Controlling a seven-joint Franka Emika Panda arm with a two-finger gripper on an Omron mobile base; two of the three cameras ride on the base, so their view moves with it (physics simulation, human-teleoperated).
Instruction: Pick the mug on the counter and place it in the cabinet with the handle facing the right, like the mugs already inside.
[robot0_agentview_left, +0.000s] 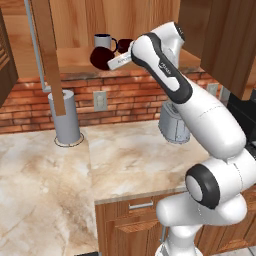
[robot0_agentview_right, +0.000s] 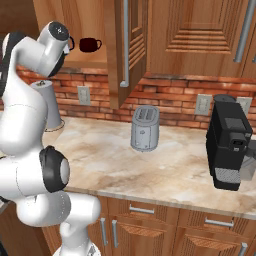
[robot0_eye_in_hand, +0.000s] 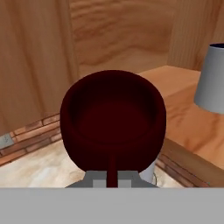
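Gripper (robot0_eye_in_hand: 112, 181) clamped on the handle (robot0_eye_in_hand: 112, 168) of the maroon mug (robot0_agentview_left: 101, 58), holding it in the air at the front edge of the cabinet shelf (robot0_agentview_left: 75, 57), mouth toward the hand camera. Behind it on the shelf stand a pale grey mug (robot0_agentview_left: 103, 41) and another maroon mug (robot0_agentview_right: 89, 44).
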